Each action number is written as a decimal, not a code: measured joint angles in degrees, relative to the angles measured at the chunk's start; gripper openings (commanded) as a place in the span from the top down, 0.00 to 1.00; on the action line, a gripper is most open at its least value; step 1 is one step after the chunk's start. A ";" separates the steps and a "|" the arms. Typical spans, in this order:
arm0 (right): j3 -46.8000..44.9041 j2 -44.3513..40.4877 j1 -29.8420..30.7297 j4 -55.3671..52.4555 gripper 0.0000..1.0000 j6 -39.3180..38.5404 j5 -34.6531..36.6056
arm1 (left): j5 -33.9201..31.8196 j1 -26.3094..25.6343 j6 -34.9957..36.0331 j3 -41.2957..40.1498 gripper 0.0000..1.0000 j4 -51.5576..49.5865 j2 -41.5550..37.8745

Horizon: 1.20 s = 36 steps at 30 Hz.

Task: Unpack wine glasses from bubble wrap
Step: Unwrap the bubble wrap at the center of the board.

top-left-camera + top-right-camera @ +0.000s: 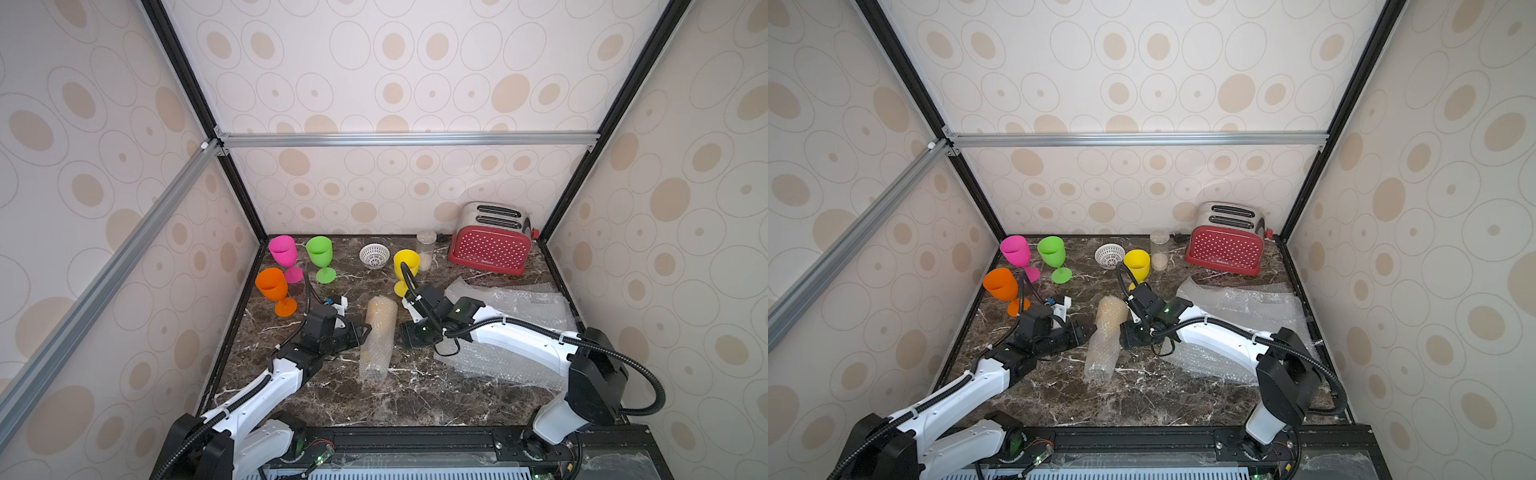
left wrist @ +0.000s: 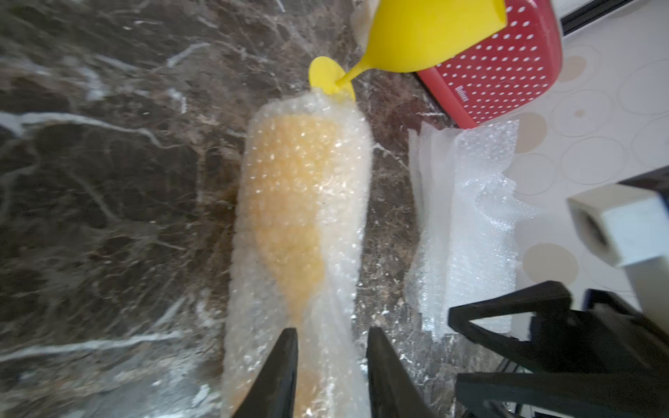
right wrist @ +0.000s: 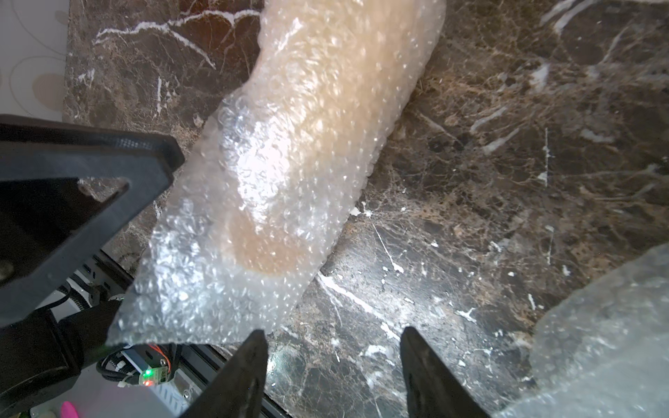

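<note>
Spanning the whole workspace: dark brown, white-veined marble surface [image 1: 374,399]. Red, white-dotted two-slot toaster [image 1: 490,249] with chrome top, far right corner. Flat bubble-wrap sheets [image 1: 523,301], clear, crumpled and overlapping, along the right side in front of the toaster, partly under the right arm [image 1: 523,336]. Bubble-wrap roll [image 1: 377,332], clear tube tinted amber, lying at the centre of the surface, long axis running front to back, between the two grippers; inside it, amber-yellow plastic goblet [image 2: 289,202], wrapped, cup toward the back, round foot toward the front. Four unwrapped opaque plastic stemmed goblets, all upright: orange goblet [image 1: 272,284], pink goblet [image 1: 283,250] and green goblet [image 1: 320,250] grouped at the far left; bright yellow goblet [image 1: 407,261] just behind the roll's far end. Clear cylindrical jar [image 1: 426,247], pale contents at its bottom, just beside the bright yellow goblet on the toaster side. Small white lattice bowl [image 1: 374,254], between the green goblet and the bright yellow goblet. Left gripper [image 2: 331,347], black fingers part-way apart, set at the roll's left flank; whether they pinch the wrap cannot be told. Right gripper [image 3: 333,347], jaws well apart, holding nothing, bare surface between them, just beside the roll's right flank.
</note>
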 measured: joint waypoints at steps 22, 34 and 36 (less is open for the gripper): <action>6.88 6.54 1.22 -0.72 0.35 -0.59 0.74 | 14.60 -0.15 -7.37 -11.45 0.65 19.74 2.64; 7.04 8.41 1.27 -3.58 0.62 -0.39 3.02 | 17.92 -1.22 -11.23 -12.57 0.65 28.30 4.15; 6.99 8.57 1.29 -4.26 0.70 -0.46 3.80 | 17.99 -1.25 -11.23 -12.55 0.64 28.50 4.09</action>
